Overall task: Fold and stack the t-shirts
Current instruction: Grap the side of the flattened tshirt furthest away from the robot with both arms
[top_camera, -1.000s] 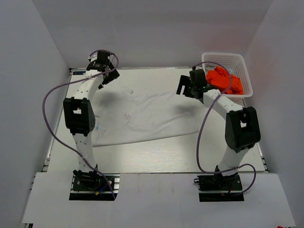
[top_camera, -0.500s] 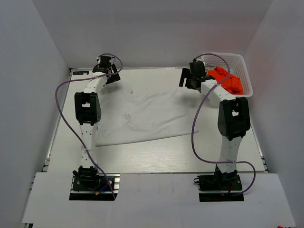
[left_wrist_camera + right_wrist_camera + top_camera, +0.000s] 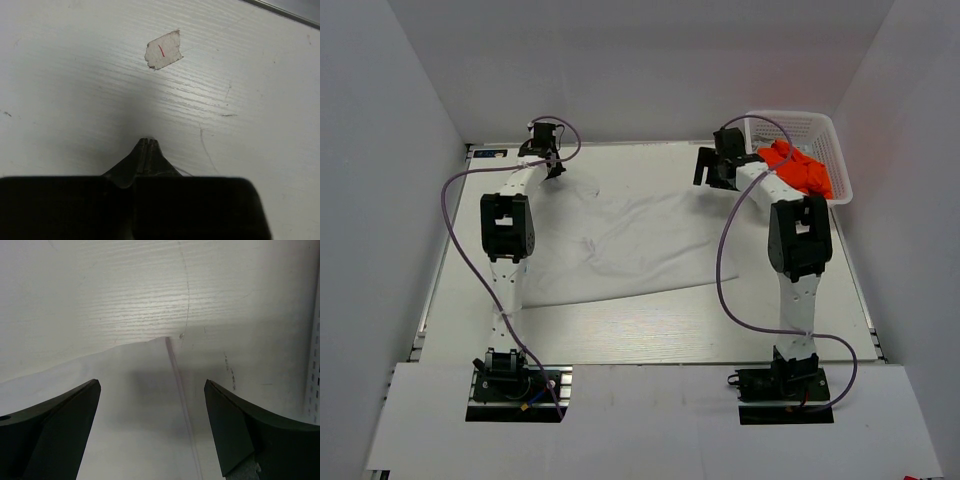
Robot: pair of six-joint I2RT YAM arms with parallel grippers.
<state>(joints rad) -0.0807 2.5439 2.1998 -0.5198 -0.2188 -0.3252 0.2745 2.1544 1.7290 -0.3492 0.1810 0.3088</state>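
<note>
Straight ahead at 12 o'clock, a corner of the white t-shirt [image 3: 131, 437] lies inside the wide-open, empty right gripper [image 3: 151, 384]; left gripper [image 3: 147, 143] closed on the cloth.

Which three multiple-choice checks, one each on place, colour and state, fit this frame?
1. Where is the orange t-shirt?
A) in the basket
B) on the floor
C) hanging on the wall

2. What colour is the spread-out t-shirt?
A) orange
B) white
C) blue

3. How do the jaws of the right gripper stand?
A) shut on cloth
B) shut on nothing
C) open

Key:
1 A, the top view shows it bunched inside the white lattice basket.
2 B, it lies plain white on the table between the arms.
3 C, the right wrist view shows the jaws wide apart above the spread-out t-shirt's edge.
</note>
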